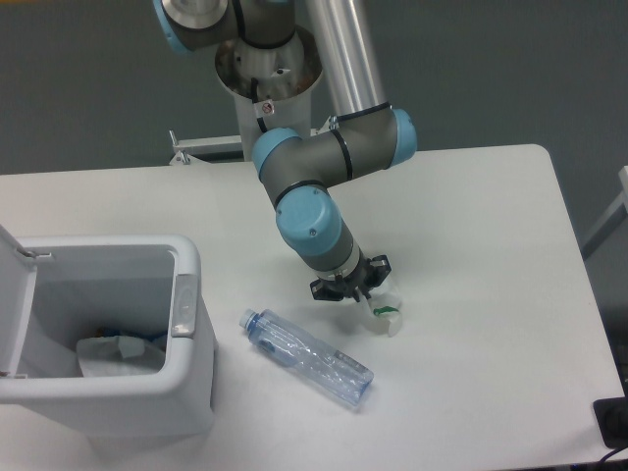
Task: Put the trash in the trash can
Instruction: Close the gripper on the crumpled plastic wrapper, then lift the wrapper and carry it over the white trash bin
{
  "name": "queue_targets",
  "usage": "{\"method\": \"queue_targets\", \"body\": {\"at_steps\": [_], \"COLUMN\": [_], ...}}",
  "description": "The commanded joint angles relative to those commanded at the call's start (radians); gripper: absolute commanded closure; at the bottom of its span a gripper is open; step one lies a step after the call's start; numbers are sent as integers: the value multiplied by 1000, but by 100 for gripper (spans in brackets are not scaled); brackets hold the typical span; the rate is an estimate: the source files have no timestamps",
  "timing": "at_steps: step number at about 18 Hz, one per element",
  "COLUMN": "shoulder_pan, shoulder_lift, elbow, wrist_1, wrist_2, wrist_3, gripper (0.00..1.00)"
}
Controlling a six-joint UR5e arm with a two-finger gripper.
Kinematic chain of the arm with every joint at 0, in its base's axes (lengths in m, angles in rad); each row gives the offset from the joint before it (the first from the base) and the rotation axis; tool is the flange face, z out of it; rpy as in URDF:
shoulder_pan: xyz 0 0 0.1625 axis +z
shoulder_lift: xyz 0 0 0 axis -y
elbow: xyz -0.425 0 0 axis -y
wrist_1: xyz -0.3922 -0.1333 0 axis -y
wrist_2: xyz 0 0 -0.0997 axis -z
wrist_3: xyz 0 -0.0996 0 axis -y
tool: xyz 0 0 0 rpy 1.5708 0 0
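A crumpled white paper wad with a green spot lies on the white table, right of centre. My gripper is down on its upper left part, fingers drawn in and shut on it. The crushed clear bluish bottle lies on its side in front of the gripper, apart from it, with its pale blue cap pointing left toward the trash can. The white can stands at the left front with its lid swung open to the left.
White paper and something blue lie at the bottom of the can. A black object sits at the table's front right corner. The arm's base column rises behind the table's far edge.
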Motion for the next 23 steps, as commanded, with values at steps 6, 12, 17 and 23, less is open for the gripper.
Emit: {"method": "queue_targets", "body": {"at_steps": [6, 12, 17, 23], "shoulder_pan": [37, 100, 81, -55], "shoulder_lift": [98, 233, 342, 361], "elbow": [52, 208, 270, 276], "wrist_1": [-37, -37, -25, -9], "wrist_2": [-91, -514, -757, -819], "wrist_3": [9, -6, -69, -38], "gripper": [98, 95, 90, 90]}}
